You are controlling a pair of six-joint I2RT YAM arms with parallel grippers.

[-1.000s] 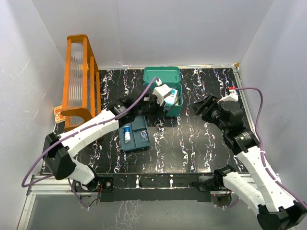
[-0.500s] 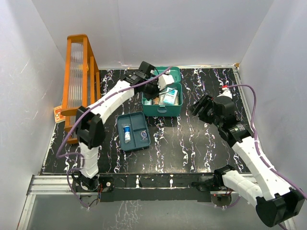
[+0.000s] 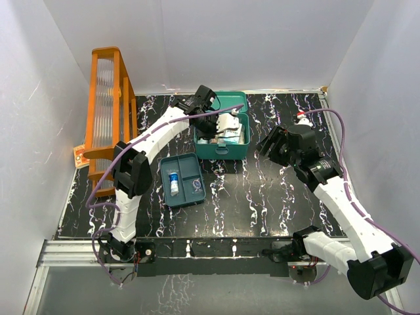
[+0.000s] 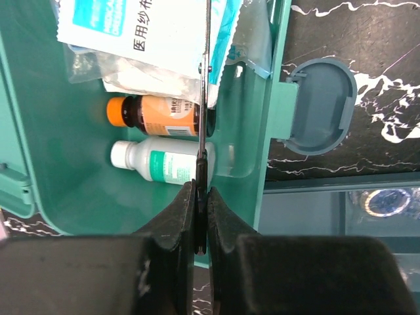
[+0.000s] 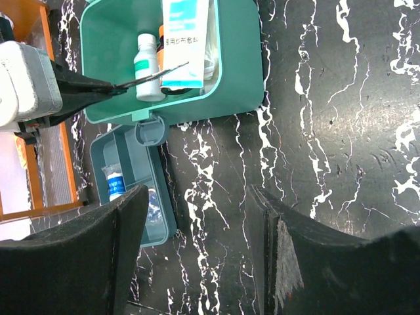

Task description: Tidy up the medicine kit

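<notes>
Left wrist: L end effector (image 4: 200, 220) pinches tool (image 4: 205, 98) above kit (image 4: 59, 170).

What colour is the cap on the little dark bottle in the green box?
Orange. The cap shows best in the left wrist view.

Your left gripper (image 4: 200, 191), out at 1 o'clock, pinches a thin metal strip (image 4: 203, 167); your right gripper (image 5: 197, 259) gapes wide.

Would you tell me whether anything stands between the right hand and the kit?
Nothing visible does: only bare table lies between the open right hand and the kit. The tray sits off to the side, and the left hand, shut on a thin item, is over the kit's open top.
</notes>
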